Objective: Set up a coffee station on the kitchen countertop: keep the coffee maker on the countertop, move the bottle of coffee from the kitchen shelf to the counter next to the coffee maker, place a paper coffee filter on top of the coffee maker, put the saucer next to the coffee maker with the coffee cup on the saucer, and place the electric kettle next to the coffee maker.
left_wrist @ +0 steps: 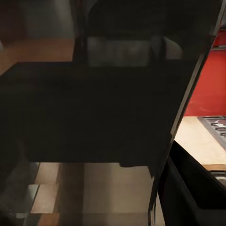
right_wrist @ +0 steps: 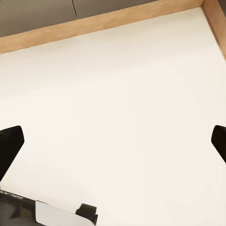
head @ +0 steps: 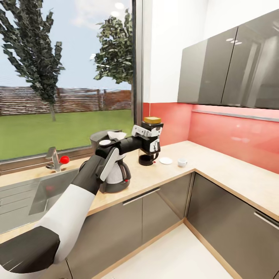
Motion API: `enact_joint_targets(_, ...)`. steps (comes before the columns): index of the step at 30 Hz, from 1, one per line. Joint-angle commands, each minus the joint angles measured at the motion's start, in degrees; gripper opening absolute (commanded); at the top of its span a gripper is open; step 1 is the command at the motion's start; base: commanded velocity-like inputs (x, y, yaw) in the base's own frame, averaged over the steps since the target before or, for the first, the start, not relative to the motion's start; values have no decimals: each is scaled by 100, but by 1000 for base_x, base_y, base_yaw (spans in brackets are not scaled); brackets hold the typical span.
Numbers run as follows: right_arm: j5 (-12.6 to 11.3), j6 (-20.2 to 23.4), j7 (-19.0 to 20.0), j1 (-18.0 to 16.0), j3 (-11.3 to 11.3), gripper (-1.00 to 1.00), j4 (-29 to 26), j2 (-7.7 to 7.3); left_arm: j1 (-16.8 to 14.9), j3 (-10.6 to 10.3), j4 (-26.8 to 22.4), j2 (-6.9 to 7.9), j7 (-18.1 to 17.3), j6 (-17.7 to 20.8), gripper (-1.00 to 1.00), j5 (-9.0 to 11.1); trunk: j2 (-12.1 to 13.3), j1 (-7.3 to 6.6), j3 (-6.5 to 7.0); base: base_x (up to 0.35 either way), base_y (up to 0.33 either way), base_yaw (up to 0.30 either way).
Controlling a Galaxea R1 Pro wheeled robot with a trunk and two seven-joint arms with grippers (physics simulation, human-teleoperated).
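Left claw [head: 155, 136] clenched on the bottle of coffee [head: 152, 133], tan lid up, held above the desk [head: 217, 166] over the electric kettle [head: 147, 157]. Coffee maker [head: 114, 170] stands just left of the kettle near the front edge, a paper coffee filter [head: 116, 135] on top. Saucer [head: 166, 160] and coffee cup [head: 182, 162] sit side by side, apart, right of the kettle. Desk beyond the cup is open up to the corner. Right claw [right_wrist: 113, 141] spread wide, holding nothing, above pale floor [right_wrist: 122, 94].

head: bright window daylight, sharp | left wrist: dark, blurred | right wrist: evenly bright
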Motion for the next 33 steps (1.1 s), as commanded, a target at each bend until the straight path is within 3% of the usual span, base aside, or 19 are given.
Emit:
enact_joint_targets(1, -61, -38, 13, -12, 43, 100, -5, -3, -5, 1, -1, 1, -9, 44, -100, 48, -11, 2, -9, -123, 96, 0)
enact_joint_targets(33, -61, -36, 13, -12, 43, 100, 4, -3, -5, 9, -8, 2, -9, 44, -100, 48, -11, 2, -9, -29, 91, 0)
